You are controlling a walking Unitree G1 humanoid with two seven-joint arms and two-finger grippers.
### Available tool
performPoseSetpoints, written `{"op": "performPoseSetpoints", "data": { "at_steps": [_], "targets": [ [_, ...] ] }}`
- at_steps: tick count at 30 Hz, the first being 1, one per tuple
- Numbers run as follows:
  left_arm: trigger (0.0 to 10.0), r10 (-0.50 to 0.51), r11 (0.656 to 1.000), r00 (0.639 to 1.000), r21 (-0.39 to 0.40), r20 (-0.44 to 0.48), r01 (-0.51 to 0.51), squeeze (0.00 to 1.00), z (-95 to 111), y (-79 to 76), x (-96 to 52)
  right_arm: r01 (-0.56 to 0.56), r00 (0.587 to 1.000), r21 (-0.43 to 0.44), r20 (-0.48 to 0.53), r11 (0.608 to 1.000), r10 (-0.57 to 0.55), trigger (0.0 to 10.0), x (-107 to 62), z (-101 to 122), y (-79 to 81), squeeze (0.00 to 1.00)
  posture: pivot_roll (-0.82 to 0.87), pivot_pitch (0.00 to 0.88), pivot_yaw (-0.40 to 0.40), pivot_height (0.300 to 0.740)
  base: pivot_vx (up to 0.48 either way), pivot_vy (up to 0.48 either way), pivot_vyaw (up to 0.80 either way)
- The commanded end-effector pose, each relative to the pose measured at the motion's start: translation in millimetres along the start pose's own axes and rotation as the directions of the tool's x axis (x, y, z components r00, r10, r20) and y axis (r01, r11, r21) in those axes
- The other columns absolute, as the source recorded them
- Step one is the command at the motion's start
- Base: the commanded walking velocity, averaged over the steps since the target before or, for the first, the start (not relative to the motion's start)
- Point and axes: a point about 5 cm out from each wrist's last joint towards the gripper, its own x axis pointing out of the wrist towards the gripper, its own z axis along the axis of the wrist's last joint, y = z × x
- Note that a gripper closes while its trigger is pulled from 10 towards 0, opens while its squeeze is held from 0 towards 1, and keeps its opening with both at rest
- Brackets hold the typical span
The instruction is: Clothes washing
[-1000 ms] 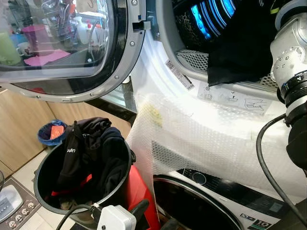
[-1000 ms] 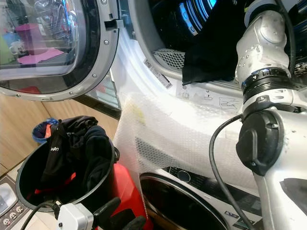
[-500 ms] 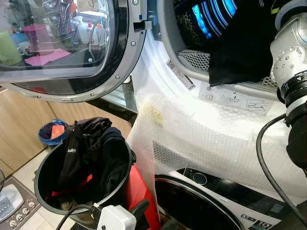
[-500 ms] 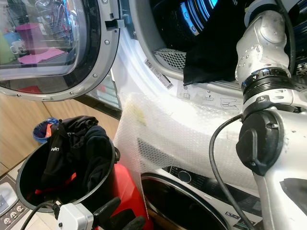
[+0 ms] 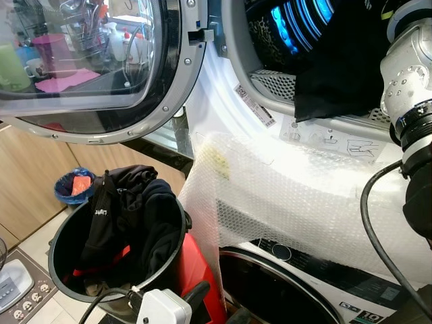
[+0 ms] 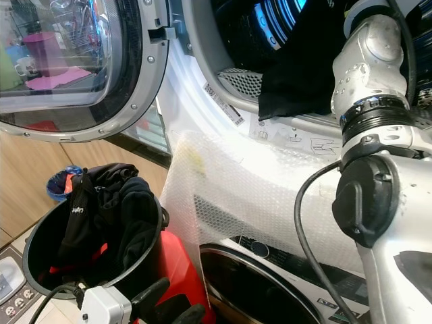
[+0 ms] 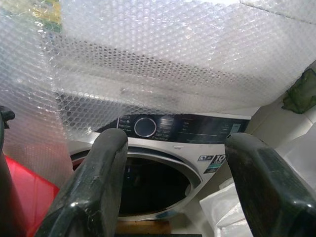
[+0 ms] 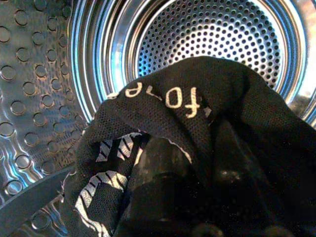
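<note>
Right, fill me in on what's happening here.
The robot is loading laundry. Its right gripper is inside the upper drum, fingers shut on a black garment whose tail hangs over the drum's lip. The left gripper hangs low and open, empty, facing the lower washer under bubble wrap. More dark clothes wait in the black bucket on the floor.

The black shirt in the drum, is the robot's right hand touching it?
Touching. The right wrist view shows the shirt draped over the right end effector, its fingers wrapped in the cloth.
</note>
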Motion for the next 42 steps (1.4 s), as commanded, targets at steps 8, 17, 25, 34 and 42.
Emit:
{"op": "performPoseSetpoints", "data": {
  "at_steps": [8, 17, 25, 34, 42],
  "targets": [
    [10.0, -0.015, 0.996, 0.998, 0.087, 0.068, 0.009, 0.0, 13.3, 14.2, 21.3, -0.331, 0.944, -0.303, -0.092, 0.894, 0.318, 10.0, -2.4, -3.0, 9.4, 0.0, 0.14, 0.0, 0.0, 0.74, 0.0, 0.0, 0.0],
    [10.0, -0.013, 0.996, 0.997, 0.087, 0.073, 0.007, 0.0, 13.8, 14.8, 22.8, -0.334, 0.942, -0.303, -0.087, 0.893, 0.323, 10.0, -2.2, -1.3, 10.2, 0.0, 0.14, 0.0, 0.0, 0.74, 0.0, 0.0, 0.0],
    [10.0, -0.014, 0.996, 0.997, 0.092, 0.072, 0.007, 0.0, 15.3, 17.5, 26.1, -0.376, 0.927, -0.305, -0.114, 0.875, 0.358, 10.0, -2.3, 0.2, 7.0, 1.0, 0.14, 0.0, 0.0, 0.74, 0.0, 0.0, 0.0],
    [10.0, -0.014, 0.995, 0.997, 0.104, 0.077, 0.006, 0.0, 17.1, 21.1, 28.2, -0.424, 0.905, -0.354, -0.204, 0.834, 0.373, 10.0, -2.6, -1.3, -6.3, 1.0, 0.13, 0.0, 0.0, 0.74, 0.0, 0.0, 0.0],
    [10.0, -0.022, 0.994, 0.997, 0.108, 0.079, 0.013, 0.0, 17.8, 21.7, 29.6, -0.447, 0.892, -0.364, -0.248, 0.817, 0.377, 10.0, -3.5, -3.3, -10.3, 1.0, 0.11, 0.036, -0.177, 0.74, 0.0, 0.0, 0.0]
  ]
}}
